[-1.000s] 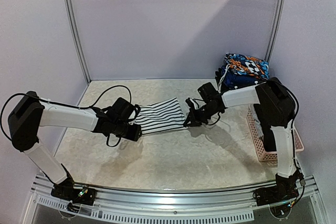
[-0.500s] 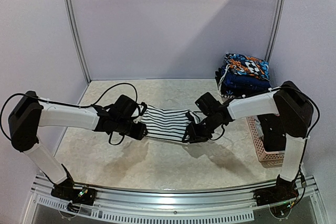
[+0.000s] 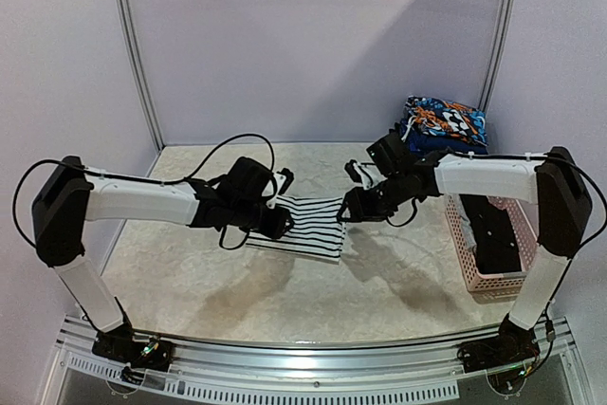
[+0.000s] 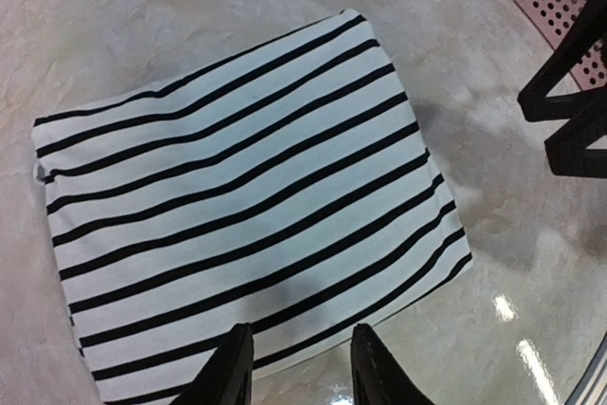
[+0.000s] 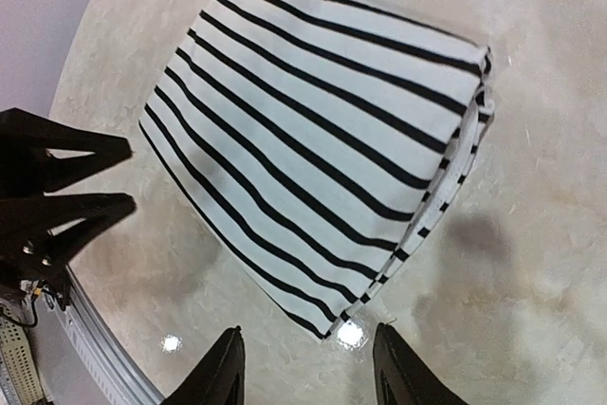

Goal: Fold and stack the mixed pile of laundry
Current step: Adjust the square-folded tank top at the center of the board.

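The striped garment (image 3: 305, 227) lies folded on the counter (image 3: 313, 301), mid-frame. Left end effector (image 4: 302, 331) and right end effector (image 5: 308, 329) hover part-open, empty. Next, grip it and fold it smaller.

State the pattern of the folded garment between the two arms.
The folded garment is white with thin black stripes; the left wrist view shows it best.

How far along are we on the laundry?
Done: a folded stack sits at the back right, and the striped garment lies folded flat on the table. In hand: nothing; left gripper and right gripper both hang open at its edges. Left: folding smaller and stacking the striped piece, plus something dark in the pink basket.
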Action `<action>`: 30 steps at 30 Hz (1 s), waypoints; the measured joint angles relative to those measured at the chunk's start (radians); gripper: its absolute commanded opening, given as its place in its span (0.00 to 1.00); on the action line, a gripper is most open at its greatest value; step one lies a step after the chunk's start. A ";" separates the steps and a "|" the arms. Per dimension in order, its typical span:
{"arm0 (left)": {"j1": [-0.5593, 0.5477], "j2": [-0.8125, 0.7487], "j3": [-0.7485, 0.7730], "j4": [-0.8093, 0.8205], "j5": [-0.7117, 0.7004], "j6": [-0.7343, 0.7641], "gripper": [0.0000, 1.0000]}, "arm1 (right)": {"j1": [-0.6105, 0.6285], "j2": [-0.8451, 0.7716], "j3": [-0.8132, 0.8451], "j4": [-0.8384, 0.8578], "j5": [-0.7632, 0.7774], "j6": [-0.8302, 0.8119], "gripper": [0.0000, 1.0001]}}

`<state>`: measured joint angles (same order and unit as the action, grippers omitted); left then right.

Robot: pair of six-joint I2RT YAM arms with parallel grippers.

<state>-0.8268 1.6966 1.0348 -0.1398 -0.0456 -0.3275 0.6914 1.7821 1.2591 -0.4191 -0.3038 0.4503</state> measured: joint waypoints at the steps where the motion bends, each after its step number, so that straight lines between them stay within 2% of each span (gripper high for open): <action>1: -0.003 0.022 0.017 0.007 0.005 0.001 0.36 | -0.001 0.001 0.014 0.006 0.002 -0.003 0.42; 5: -0.016 0.101 0.078 0.032 0.018 0.003 0.34 | -0.015 0.030 0.091 0.031 -0.002 -0.006 0.35; 11: -0.023 0.177 0.130 0.055 0.047 0.006 0.33 | -0.053 0.187 0.245 0.068 -0.038 -0.003 0.29; 17: -0.028 0.235 0.150 0.077 0.071 0.010 0.32 | -0.078 0.339 0.346 0.064 -0.096 -0.011 0.27; 30: -0.037 0.298 0.128 0.131 0.097 0.008 0.31 | -0.176 0.500 0.416 0.044 -0.200 -0.049 0.27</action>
<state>-0.8642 1.9942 1.1625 -0.0086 0.0513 -0.3191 0.5152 2.2826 1.6752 -0.3748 -0.5041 0.4011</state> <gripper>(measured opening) 0.315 0.269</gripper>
